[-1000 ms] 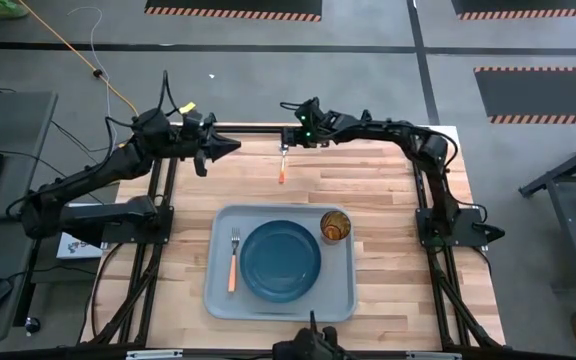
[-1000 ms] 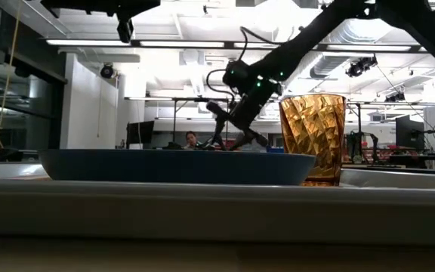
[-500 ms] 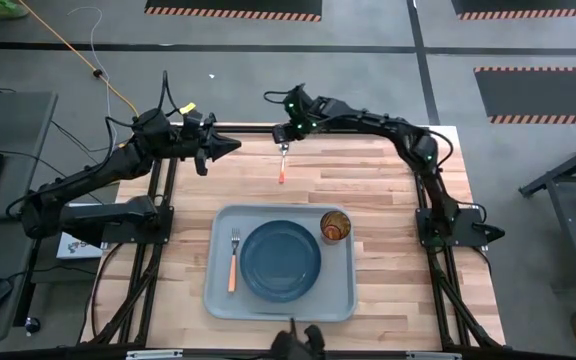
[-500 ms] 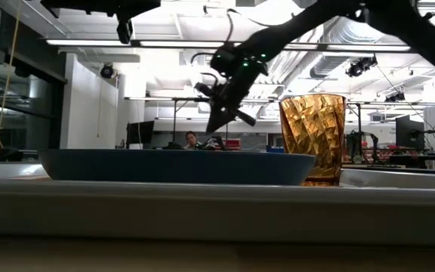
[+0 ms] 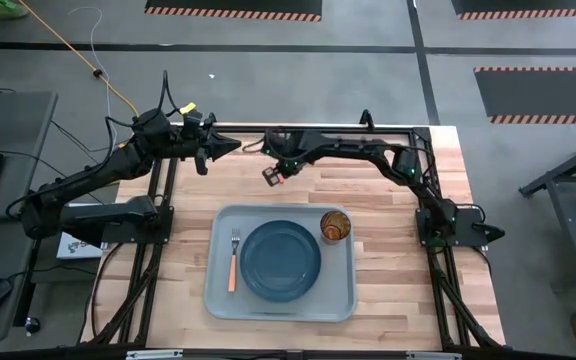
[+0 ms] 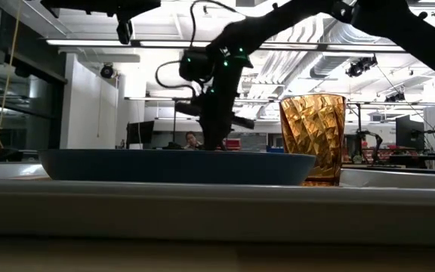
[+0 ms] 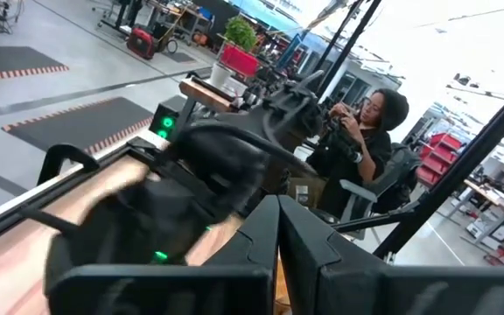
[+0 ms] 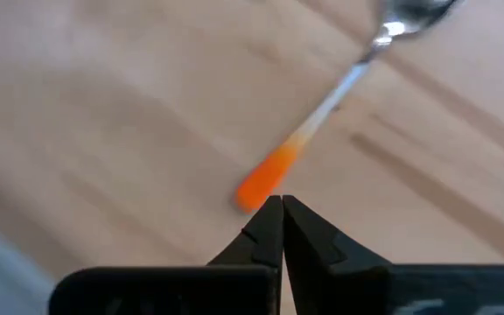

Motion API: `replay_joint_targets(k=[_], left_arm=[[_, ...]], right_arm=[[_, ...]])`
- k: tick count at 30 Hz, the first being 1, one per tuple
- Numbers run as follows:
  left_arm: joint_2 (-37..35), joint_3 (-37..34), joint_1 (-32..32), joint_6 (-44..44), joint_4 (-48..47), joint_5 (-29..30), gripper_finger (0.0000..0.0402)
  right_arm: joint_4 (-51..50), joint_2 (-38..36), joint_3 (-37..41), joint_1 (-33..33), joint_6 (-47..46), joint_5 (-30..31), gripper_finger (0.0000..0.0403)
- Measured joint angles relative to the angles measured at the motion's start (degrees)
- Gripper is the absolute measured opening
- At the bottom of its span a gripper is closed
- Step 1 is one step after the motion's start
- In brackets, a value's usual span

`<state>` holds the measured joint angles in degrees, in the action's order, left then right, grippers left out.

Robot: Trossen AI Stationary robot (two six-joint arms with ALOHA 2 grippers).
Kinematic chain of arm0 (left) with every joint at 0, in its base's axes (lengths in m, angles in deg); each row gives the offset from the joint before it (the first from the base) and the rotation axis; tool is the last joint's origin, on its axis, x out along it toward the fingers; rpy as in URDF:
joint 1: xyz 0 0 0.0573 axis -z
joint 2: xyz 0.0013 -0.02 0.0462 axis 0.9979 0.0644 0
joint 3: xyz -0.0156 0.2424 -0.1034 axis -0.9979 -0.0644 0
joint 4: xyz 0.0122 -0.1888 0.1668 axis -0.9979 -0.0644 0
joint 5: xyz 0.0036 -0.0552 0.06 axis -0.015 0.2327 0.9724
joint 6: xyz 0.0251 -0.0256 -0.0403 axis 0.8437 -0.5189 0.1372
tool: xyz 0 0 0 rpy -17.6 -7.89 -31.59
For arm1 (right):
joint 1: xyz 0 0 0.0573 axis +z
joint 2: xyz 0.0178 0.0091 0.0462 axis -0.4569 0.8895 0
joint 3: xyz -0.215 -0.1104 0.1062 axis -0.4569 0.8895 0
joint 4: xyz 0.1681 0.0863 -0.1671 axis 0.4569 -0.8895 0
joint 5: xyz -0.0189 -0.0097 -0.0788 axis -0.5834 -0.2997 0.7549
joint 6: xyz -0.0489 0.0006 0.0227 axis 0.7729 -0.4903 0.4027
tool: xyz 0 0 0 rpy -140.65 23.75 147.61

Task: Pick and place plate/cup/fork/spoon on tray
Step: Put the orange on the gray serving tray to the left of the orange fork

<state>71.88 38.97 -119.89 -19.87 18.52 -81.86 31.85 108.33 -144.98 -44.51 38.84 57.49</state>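
The spoon (image 8: 274, 175) lies flat on the wooden table beyond the tray's far edge, orange handle toward the near side (image 5: 279, 178). My right gripper (image 8: 281, 210) (image 5: 274, 175) is shut, tips down at the handle's free end. The grey-blue tray (image 5: 218, 300) holds the dark blue plate (image 5: 280, 260), the amber cup (image 5: 335, 226) at its far right corner and the fork (image 5: 233, 262) left of the plate. My left gripper (image 5: 233, 146) waits shut above the table's far left corner. My right gripper's shut fingertips (image 8: 269, 219) stand right at the free end of the spoon's orange handle (image 8: 254, 194), coming from above and roughly in line with the handle. Nothing shows between the fingers, and I cannot tell whether they touch the handle. The spoon lies on the table.
Bare wood lies left and right of the tray (image 5: 183, 200) (image 5: 388, 200). Black frame rails run along the table's far and side edges (image 5: 423, 180). A seated person (image 7: 366, 131) shows in the room beyond the table.
My right gripper has swung from the table's far edge toward the left and near side and come to the spoon's handle end, its fingers closing together on the way. The spoon lies where it was. Tray, plate, cup and fork have not moved.
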Motion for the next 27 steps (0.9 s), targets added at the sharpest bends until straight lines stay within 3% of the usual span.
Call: replay_joint_targets(k=[18, 27], left_arm=[[0.07, 0.01, 0.22, -0.45, 0.05, 0.04, 0.0], [0.07, 0.0, 0.24, -0.42, 0.03, 0.04, 0.0]], right_arm=[[4.64, 4.26, -0.02, 2.76, -7.06, 8.13, 0.0], [5.44, 5.83, 0.0, 2.85, -7.06, 7.26, 0.0]])
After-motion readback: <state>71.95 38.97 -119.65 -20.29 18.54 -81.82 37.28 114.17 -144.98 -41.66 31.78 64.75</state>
